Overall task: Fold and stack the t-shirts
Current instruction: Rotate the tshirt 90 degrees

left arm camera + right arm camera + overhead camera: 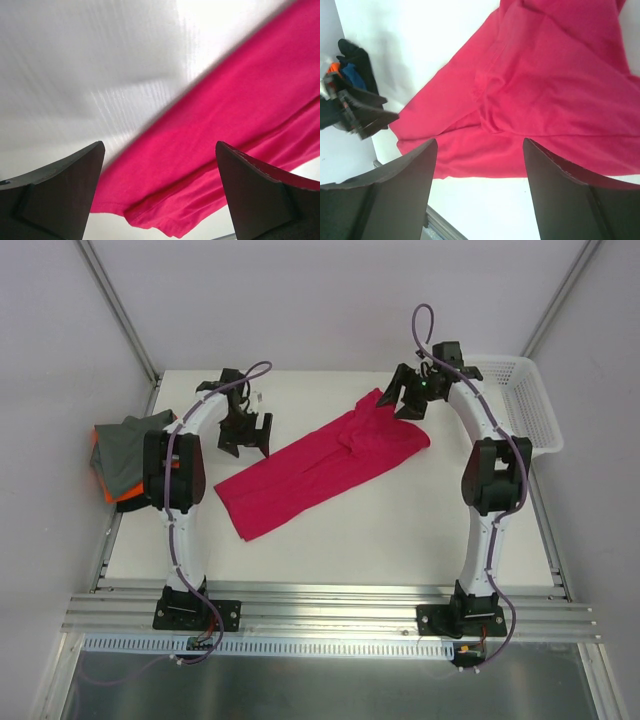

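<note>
You see bright magenta-pink soft cloth t-shirt mid-worktop, folded into long band, lying flat, diagonal from near left to far right; far end creased, bunched. At your left worktop edge: crumpled grey cloth t-shirt atop orange cloth t-shirt, only orange edges showing.

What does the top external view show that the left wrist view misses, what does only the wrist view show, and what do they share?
Only the top view: the white basket at the far right, the grey and orange shirt pile at the left edge, and the right hand over the far end of the pink shirt. Only the left wrist view: the shirt's doubled layers at one corner, close up. Both: the pink shirt on the white table, and the open left hand holding nothing.
</note>
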Controlling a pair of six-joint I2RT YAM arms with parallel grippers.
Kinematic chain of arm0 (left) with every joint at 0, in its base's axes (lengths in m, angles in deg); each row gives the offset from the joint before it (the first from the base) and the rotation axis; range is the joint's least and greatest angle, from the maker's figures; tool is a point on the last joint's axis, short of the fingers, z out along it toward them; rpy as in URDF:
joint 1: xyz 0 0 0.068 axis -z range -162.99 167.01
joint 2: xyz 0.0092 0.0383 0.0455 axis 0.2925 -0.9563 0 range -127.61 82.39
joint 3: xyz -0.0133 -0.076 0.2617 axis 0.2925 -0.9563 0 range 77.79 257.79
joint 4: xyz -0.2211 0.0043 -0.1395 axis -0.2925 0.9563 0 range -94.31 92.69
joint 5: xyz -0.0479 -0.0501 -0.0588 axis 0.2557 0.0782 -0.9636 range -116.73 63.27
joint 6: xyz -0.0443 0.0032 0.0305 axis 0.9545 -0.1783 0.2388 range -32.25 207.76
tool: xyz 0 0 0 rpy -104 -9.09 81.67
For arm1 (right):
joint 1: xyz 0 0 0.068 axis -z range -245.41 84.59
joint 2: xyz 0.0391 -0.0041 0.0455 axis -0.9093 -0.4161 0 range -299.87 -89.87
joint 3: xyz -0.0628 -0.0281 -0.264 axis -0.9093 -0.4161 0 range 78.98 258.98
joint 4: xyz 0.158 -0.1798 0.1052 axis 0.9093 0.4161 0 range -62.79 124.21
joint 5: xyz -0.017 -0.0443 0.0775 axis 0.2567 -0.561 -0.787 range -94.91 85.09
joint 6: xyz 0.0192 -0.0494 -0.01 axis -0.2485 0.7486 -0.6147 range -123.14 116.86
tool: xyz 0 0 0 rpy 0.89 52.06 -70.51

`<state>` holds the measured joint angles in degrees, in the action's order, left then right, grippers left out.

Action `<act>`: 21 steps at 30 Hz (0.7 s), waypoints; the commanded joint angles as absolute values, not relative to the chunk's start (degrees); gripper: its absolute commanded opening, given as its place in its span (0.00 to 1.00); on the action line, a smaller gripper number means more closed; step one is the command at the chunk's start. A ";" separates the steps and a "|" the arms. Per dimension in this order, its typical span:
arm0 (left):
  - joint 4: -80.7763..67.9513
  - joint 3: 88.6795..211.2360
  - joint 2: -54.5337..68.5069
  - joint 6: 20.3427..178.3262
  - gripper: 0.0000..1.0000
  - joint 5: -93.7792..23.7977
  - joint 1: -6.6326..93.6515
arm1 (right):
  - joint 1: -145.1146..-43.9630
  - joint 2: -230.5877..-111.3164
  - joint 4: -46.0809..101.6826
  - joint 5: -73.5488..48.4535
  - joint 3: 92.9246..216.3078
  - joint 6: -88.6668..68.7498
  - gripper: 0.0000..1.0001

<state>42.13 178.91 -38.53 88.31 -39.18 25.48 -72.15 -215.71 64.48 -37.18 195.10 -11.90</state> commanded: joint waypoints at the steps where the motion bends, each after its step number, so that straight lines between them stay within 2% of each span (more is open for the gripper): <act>1: 44.38 180.97 -40.30 89.51 0.94 -40.44 24.66 | -72.71 -213.09 65.70 -38.48 190.88 -12.37 0.73; 13: 45.00 177.81 -41.45 90.65 0.94 -42.37 24.13 | -73.41 -216.96 67.28 -37.96 188.76 -11.76 0.73; 21: 45.96 170.87 -38.02 91.36 0.93 -44.04 24.22 | -73.06 -223.37 67.11 -38.04 191.56 -12.46 0.73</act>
